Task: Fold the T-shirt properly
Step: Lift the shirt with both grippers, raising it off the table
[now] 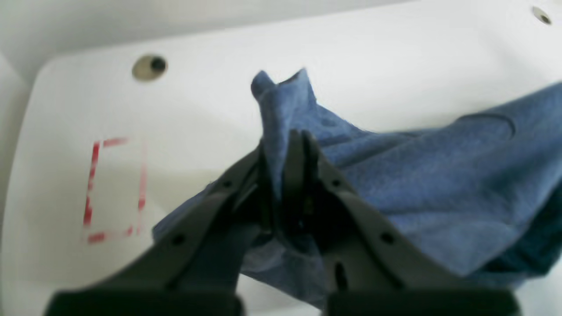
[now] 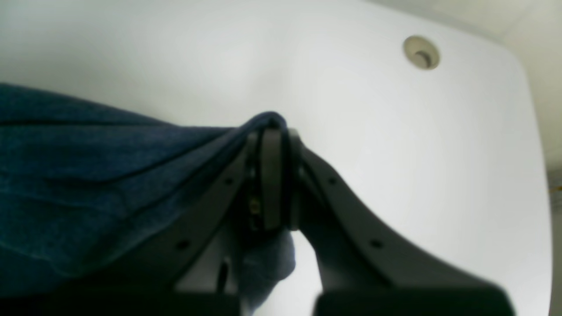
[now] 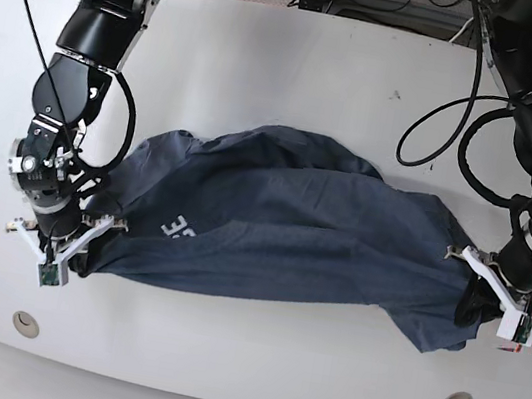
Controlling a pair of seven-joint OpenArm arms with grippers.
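A dark navy, soft cotton T-shirt (image 3: 282,227) with white block letters (image 3: 177,227) lies crumpled and spread across the middle of a white desk (image 3: 296,73) with rounded corners. Two black robot arms reach down to its opposite ends. The left pincer (image 1: 295,141) is clamped together on a bunched ridge of the blue fabric, which stands up above its tips. The right pincer (image 2: 273,131) is likewise closed tight on a fold of the cloth at the other end (the fabric wraps over its tip). A dashed red rectangle (image 1: 115,189) is marked on the desk beside the left pincer. Round holes (image 3: 25,323) sit near the desk's front corners.
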